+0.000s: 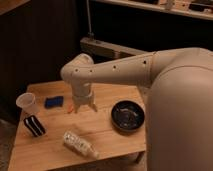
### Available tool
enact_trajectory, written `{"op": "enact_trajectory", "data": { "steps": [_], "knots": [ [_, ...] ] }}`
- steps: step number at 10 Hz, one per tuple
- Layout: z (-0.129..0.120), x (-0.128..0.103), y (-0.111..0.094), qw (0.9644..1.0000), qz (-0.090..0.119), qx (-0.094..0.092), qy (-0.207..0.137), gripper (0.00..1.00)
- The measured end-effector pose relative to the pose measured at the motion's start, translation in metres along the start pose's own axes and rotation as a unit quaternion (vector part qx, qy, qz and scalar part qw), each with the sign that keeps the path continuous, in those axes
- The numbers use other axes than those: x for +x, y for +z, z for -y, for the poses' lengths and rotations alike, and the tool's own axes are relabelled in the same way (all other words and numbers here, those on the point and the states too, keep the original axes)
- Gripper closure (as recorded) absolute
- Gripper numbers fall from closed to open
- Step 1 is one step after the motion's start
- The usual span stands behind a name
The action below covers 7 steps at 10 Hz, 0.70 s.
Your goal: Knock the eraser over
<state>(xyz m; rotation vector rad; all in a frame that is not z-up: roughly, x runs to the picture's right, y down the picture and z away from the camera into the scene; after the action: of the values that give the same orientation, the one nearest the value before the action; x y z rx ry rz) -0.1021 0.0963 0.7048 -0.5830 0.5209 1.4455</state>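
Wooden table [107, 134] with the gripper [84, 107] hanging fingers-down near its middle, jaws spread and empty, apparently poised to sweep toward the eraser [34, 125], well apart at its 8 o'clock, beside the cup [27, 102].

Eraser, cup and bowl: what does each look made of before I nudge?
Eraser: black, white-striped, matte block, maybe felt or foam; unclear. Cup: whitish, translucent, thin-walled, probably plastic. Bowl: black with glossy highlights, plastic or glazed ceramic. The pincer hangs over the table between blue pad and bowl, apart from the eraser.
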Motion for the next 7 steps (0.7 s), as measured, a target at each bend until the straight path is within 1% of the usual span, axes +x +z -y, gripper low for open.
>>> {"op": "enact_trajectory", "data": {
  "steps": [3, 4, 6, 7],
  "knots": [
    [0.0, 0.0, 0.0, 1.0, 0.0, 0.0, -0.001, 0.35],
    [-0.002, -0.001, -0.001, 1.0, 0.002, -0.002, -0.009, 0.35],
    [-0.02, -0.01, -0.003, 0.9994, 0.007, -0.008, -0.032, 0.35],
    [-0.036, -0.012, -0.004, 0.9987, 0.009, -0.013, -0.049, 0.35]
  ]
}}
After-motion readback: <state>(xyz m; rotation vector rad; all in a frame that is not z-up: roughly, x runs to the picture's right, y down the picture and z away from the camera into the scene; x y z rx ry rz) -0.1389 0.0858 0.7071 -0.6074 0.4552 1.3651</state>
